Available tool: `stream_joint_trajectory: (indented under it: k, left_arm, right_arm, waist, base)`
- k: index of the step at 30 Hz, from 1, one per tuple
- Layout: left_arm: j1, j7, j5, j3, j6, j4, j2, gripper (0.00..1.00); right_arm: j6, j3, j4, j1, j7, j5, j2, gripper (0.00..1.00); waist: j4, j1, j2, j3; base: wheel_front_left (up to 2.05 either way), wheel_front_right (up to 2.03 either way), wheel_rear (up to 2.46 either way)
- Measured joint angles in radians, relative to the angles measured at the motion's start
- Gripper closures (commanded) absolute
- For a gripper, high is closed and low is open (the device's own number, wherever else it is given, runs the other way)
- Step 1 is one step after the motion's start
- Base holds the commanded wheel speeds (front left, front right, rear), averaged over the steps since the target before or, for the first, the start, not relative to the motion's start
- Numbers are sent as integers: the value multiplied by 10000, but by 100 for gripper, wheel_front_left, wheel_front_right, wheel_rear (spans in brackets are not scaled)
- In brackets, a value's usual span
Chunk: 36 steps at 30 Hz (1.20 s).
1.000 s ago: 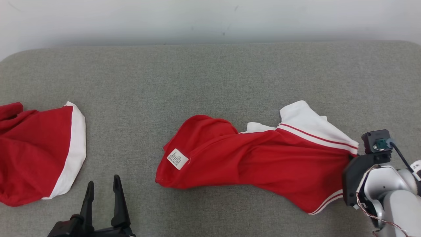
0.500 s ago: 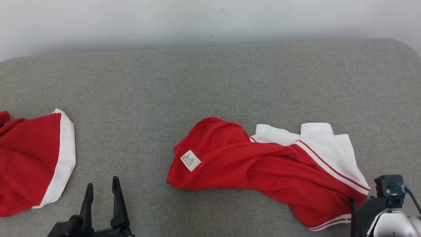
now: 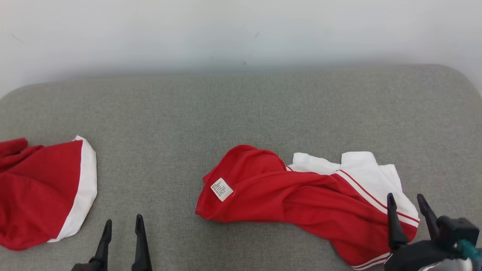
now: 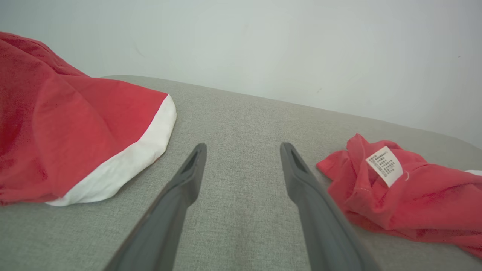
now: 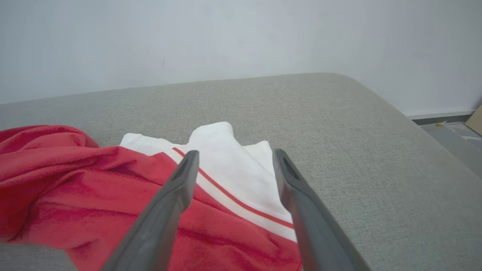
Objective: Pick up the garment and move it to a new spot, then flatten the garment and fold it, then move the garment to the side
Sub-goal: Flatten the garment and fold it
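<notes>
Right gripper [image 3: 404, 197] wide open, empty, fingers over white-striped end of garment [image 3: 301, 199], mid-right on grey cushion [image 3: 226, 113]. Left gripper [image 3: 124, 220] open, empty, between garment and second red piece [image 3: 37, 188]. Right wrist view adds floor [image 5: 448, 135] past cushion's edge.

A small white care label [image 3: 221, 189] is sewn to the red garment [image 3: 301, 203] at its nine o'clock end. Several rows of tiny dark print cover it — none of it large enough to read.
</notes>
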Motion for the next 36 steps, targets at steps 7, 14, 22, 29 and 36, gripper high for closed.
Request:
stream_joint_trajectory:
  k: [7,14,22,29,36]
  left_arm:
    - [563,0,1189,6,-255,-148,94,0]
    - [929,0,1674,-132,-585,25,69,0]
    - [1074,0,1875,-111,-702,261,56,0]
    - [1145,0,1868,-13,-792,290,33,0]
    - [1143,0,1918,-40,-869,422,21,0]
  right_arm:
    - [0,1089,679,422,-2307,-82,54,0]
    - [0,1423,1057,732,-2932,-353,54,0]
    - [-2,1733,1241,848,-3028,-499,54,0]
    - [0,1799,1264,820,-3028,-581,54,0]
    - [0,1783,1225,749,-3012,-587,54,0]
  waist:
    - [34,-1,0,-662]
    - [96,-1,0,-1282]
    - [23,-1,-1,-1602]
    - [-78,0,0,-1584]
    - [-98,0,0,-1494]
  base:
    - [0,0,0]
    - [0,0,0]
    - [0,0,0]
    - [0,0,0]
    - [0,0,0]
